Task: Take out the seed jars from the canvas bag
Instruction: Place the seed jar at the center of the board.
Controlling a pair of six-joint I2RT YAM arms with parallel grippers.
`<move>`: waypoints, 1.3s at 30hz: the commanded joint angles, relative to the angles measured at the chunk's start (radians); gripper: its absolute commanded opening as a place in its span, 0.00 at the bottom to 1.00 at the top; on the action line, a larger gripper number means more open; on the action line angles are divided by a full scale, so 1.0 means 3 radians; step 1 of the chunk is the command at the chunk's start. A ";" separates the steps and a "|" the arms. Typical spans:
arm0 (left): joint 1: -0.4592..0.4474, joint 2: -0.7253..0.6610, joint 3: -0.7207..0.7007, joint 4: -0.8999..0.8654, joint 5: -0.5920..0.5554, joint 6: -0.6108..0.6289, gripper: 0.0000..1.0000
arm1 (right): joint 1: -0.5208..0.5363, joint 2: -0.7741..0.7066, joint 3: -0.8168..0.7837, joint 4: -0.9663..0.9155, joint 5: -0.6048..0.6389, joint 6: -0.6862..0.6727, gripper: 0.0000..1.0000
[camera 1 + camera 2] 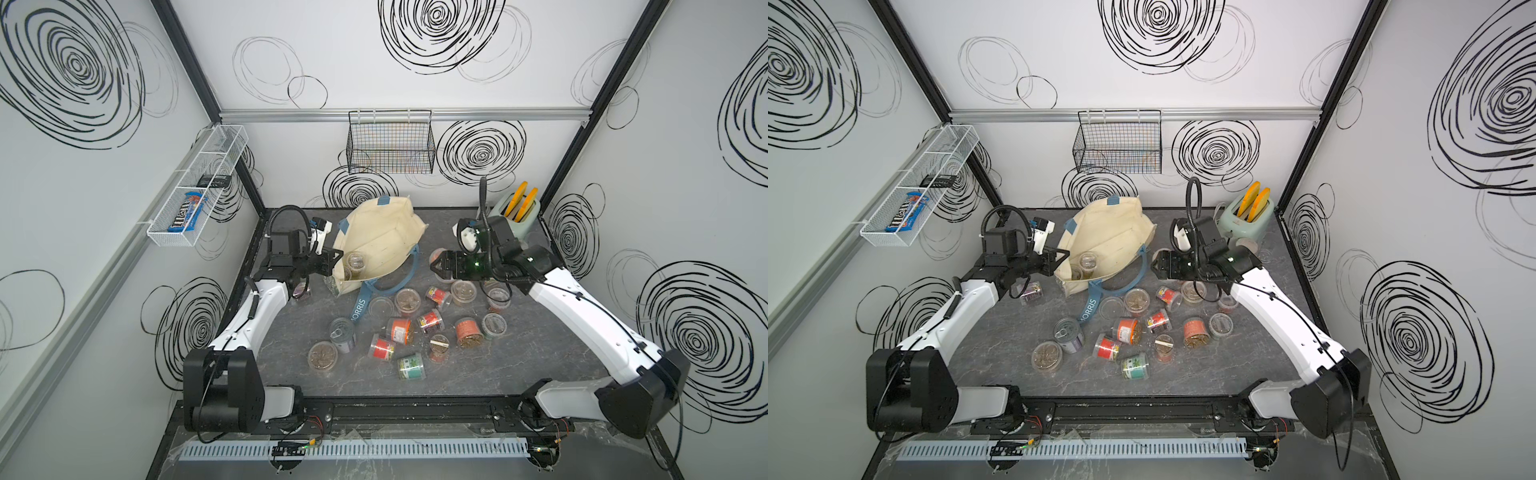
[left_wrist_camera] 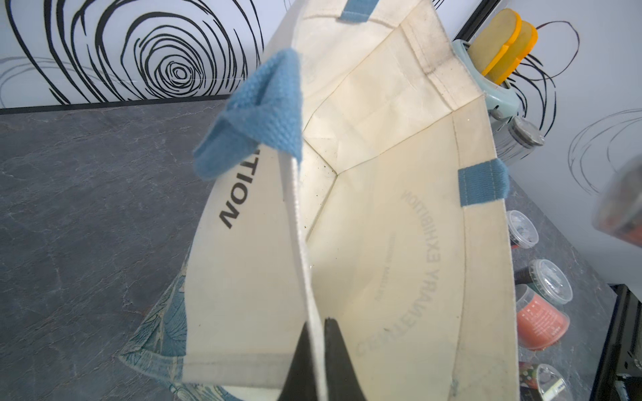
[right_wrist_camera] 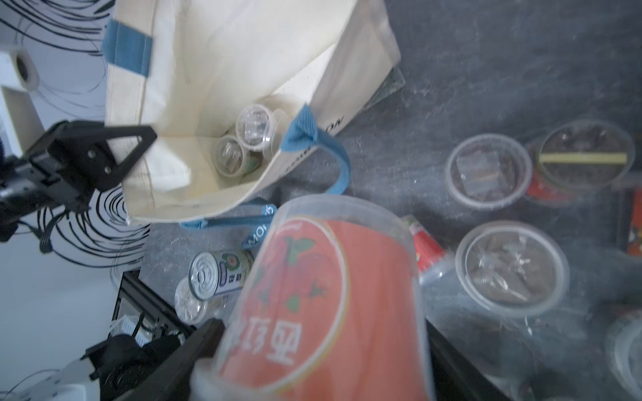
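Observation:
The cream canvas bag (image 1: 386,237) (image 1: 1113,232) lies on its side at the back of the table, mouth toward the front. My left gripper (image 1: 335,266) (image 2: 318,324) is shut on the bag's rim and holds the mouth up. Two seed jars (image 3: 255,126) (image 1: 355,262) rest inside the bag (image 3: 225,69). My right gripper (image 1: 436,268) (image 3: 326,333) hovers just right of the bag, shut on an orange-labelled seed jar (image 3: 330,295). Several more seed jars (image 1: 401,328) (image 1: 1127,330) are scattered over the table in front of the bag.
A pull-tab tin can (image 1: 343,332) lies among the jars. A mint toaster (image 1: 519,212) stands at the back right. One purple-labelled jar (image 1: 301,291) sits under my left arm. A wire basket (image 1: 390,145) and a white wire shelf (image 1: 195,187) hang on the walls.

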 commanded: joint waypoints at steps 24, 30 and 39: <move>0.0031 -0.0013 0.0387 -0.0179 0.0138 0.0366 0.00 | 0.0705 -0.0812 -0.1896 -0.0984 -0.0557 0.1336 0.83; 0.0027 -0.0020 0.0387 -0.0208 0.0173 0.0365 0.00 | 0.0686 -0.0665 -0.2100 -0.0791 -0.0322 0.1386 0.85; 0.0027 -0.0078 0.0374 -0.0228 0.0177 0.0362 0.00 | 0.0640 -0.0578 -0.2221 -0.0640 -0.0187 0.1366 0.91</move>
